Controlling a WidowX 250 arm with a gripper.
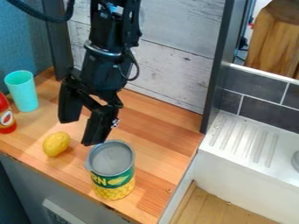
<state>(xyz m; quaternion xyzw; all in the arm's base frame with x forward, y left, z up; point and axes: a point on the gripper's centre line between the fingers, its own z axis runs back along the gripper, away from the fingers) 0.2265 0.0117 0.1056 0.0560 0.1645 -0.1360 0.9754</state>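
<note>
The pincer [81,131] is held over the counter [154,127] with its fingers spread apart. Nearest its tips, one can [112,175] is stood upright, topped in grey, with corn pictured on its label. One lemon [57,144] is set just beside, toward the view's left. Farther out, one turquoise cup [24,96] is placed upright, its contents hidden by its wall. Near it, one red bottle [6,118] is partly cut off by the view's edge.
</note>
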